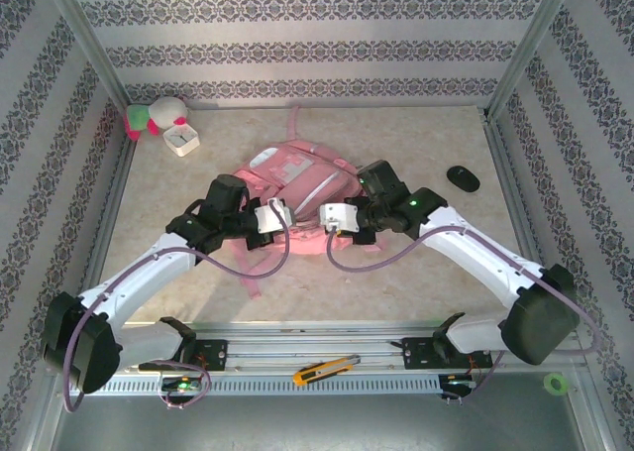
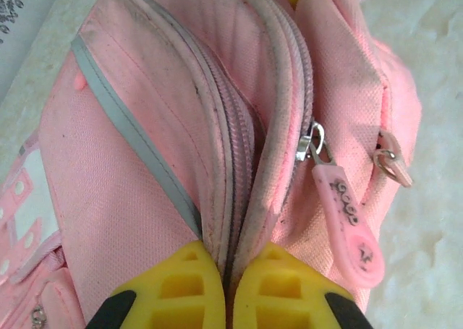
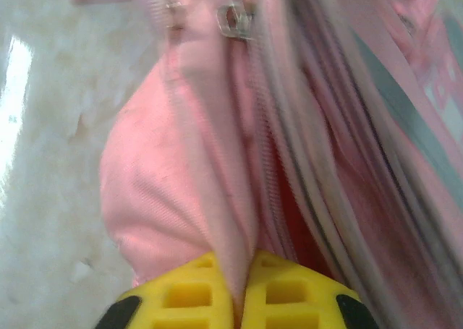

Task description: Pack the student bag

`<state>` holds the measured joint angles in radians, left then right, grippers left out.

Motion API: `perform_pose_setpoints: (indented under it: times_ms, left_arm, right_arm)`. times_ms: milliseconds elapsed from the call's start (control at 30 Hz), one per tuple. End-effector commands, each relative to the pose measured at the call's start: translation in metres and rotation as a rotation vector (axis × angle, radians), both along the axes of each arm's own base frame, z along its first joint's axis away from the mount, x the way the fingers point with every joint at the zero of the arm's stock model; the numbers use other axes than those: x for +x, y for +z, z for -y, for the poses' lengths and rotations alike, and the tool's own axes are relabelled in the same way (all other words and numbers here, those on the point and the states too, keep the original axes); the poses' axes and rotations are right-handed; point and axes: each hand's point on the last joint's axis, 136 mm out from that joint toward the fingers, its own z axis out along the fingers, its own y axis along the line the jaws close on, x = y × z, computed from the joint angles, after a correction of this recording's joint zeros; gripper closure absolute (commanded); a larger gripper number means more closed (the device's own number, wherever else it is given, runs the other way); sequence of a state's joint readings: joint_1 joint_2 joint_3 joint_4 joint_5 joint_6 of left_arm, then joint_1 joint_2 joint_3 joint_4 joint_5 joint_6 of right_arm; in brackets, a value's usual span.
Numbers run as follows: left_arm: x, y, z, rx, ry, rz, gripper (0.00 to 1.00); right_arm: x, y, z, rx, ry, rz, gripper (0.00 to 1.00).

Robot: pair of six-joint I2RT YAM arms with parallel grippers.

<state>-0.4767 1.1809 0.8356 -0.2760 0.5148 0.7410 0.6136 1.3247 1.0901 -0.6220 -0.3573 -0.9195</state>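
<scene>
L hand (image 2: 230, 264) & R hand (image 3: 243, 270) pinch student bag (image 1: 297, 169) fabric.

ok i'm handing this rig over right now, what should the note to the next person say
Grip: left claw shut on the student bag at a zip edge; right claw shut on a fold of its fabric.
Bag lies mid-table between the arms; plush toy and white box far left, black object far right, all loose.
Done: both grips on. To do: open the bag, likely pack the loose items.
</scene>
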Motion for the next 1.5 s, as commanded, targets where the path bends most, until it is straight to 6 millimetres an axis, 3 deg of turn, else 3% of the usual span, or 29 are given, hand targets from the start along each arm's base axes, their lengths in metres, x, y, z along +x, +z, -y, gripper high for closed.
perform_pose_setpoints:
  times_ms: [0,67,167,333,467,600,833,933,1267,1467]
  left_arm:
    - [-0.012,0.015,0.003,-0.162,0.095,-0.178,1.00]
    - [-0.011,0.017,0.004,-0.231,0.149,-0.227,1.00]
    - [-0.013,0.020,0.007,-0.308,0.184,-0.272,1.00]
    - [-0.012,0.017,0.008,-0.347,0.221,-0.338,1.00]
    - [-0.011,0.020,0.013,-0.379,0.237,-0.408,1.00]
    - [-0.012,0.024,0.019,-0.411,0.226,-0.460,1.00]
    - [-0.012,0.029,0.026,-0.454,0.218,-0.514,1.00]
    - [-0.012,0.032,0.026,-0.470,0.218,-0.515,1.00]
    - [-0.011,0.043,0.027,-0.501,0.215,-0.501,1.00]
    - [-0.009,0.049,0.029,-0.517,0.207,-0.492,1.00]
  right_arm:
    - [0.001,0.031,0.005,0.143,-0.284,-0.154,0.61]
    - [-0.003,0.037,0.013,0.177,-0.466,-0.256,0.49]
    - [-0.024,0.043,0.020,0.202,-0.660,-0.372,0.43]
    - [-0.050,0.056,0.002,0.356,-0.958,-0.604,0.48]
    - [-0.059,0.054,-0.028,0.481,-1.188,-0.823,0.57]
    - [-0.053,0.065,-0.057,0.597,-1.238,-0.849,0.57]
    - [-0.029,0.050,-0.077,0.578,-1.322,-0.834,0.59]
    - [-0.025,0.041,-0.076,0.527,-1.362,-0.800,0.59]
    - [-0.015,0.008,-0.043,0.340,-1.520,-0.610,0.65]
    - [-0.004,0.005,-0.065,0.423,-1.469,-0.672,0.58]
